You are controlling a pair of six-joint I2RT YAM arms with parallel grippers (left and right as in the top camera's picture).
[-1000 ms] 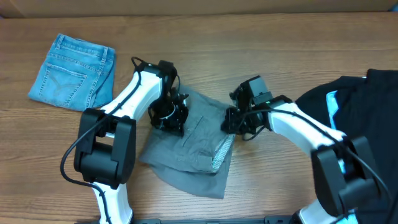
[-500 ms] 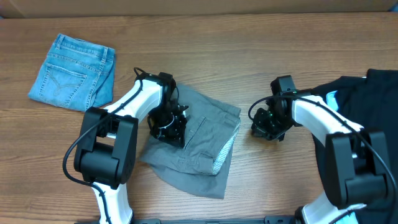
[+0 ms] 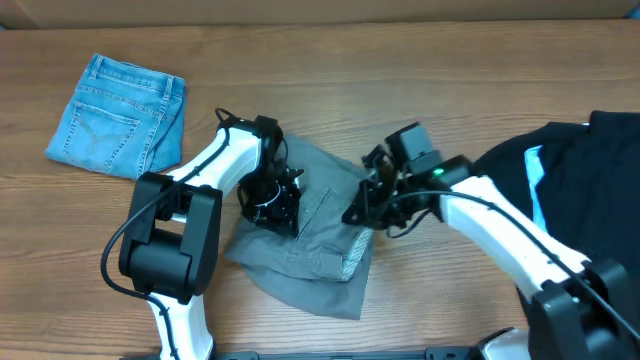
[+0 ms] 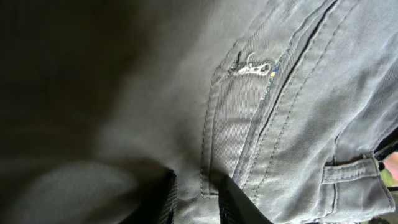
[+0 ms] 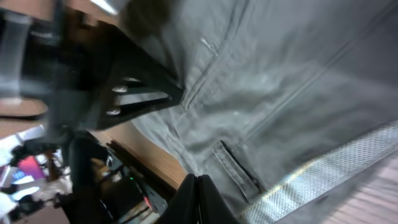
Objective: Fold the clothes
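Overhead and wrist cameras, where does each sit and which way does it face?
Overhead: above the table, looking down on grey shorts, jeans shorts, black clothes; left gripper and right gripper show.
Left wrist: on the left arm, close over the grey shorts; own fingertips at bottom.
Right wrist: on the right arm, looking across them toward the left gripper; closed fingertips at bottom.
Shared: all three see the grey shorts.

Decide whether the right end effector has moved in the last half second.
Yes. The right end effector moved away from the black garments, up and over the grey shorts.
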